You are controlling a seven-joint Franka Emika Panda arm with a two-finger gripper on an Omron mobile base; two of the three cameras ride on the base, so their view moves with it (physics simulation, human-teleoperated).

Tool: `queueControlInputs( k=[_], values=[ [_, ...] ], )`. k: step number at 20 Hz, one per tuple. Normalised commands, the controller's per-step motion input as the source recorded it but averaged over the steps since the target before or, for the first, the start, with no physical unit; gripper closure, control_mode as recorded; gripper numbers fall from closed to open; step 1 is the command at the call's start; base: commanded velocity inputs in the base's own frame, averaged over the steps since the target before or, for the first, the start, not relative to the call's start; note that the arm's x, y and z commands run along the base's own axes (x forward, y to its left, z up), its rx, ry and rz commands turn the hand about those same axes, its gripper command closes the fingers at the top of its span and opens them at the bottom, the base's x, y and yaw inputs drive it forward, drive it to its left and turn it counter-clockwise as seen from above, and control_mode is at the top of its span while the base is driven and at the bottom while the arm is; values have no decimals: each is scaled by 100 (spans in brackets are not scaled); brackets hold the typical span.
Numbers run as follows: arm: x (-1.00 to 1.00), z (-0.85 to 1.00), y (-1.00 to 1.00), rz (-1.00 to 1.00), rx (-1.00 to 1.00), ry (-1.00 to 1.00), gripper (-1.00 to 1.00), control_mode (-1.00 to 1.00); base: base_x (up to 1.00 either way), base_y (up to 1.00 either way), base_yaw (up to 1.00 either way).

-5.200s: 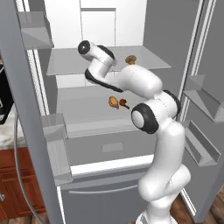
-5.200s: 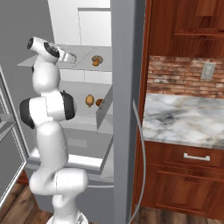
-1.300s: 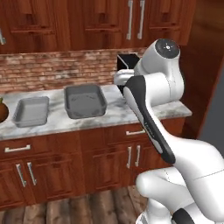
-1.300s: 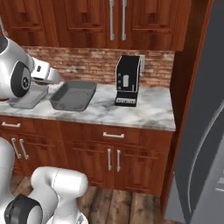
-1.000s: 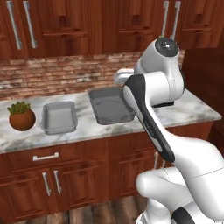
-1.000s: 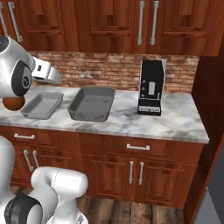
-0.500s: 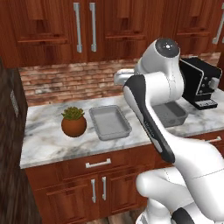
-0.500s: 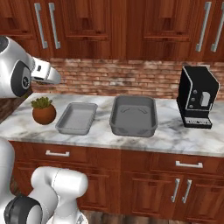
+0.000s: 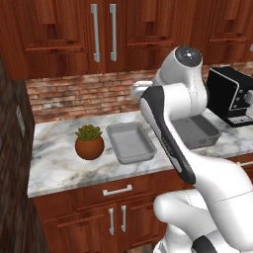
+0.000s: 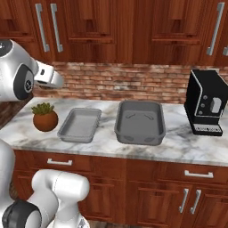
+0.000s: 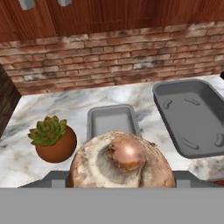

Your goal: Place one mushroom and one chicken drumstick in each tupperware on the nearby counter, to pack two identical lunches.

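A mushroom (image 11: 120,164) is being held between the jaws, which are clamped on its wide cap; the cap is being seen at the bottom centre of the hand view. In that view, the small tupperware (image 11: 112,120) is lying directly ahead at 12 o'clock, with its long axis running away from the jaws. The large tupperware (image 11: 192,114) is lying at 2 o'clock and a potted succulent (image 11: 54,138) at 10 o'clock. Both trays are resting on the marble counter (image 10: 178,144), and both are being shown unfilled. The small tray is judged the nearer target, so a straight advance and descent is being called for.
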Motion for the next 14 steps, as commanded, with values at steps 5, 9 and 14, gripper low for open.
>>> queueControlInputs(
  k=[5,9,14],
  values=[
    [2,-83,-10,1,0,4,100,-100,0,0,0],
    [42,-96,-1,0,0,16,100,-100,0,0,0],
    [84,-88,0,0,0,22,100,-100,0,0,0]
  ],
)
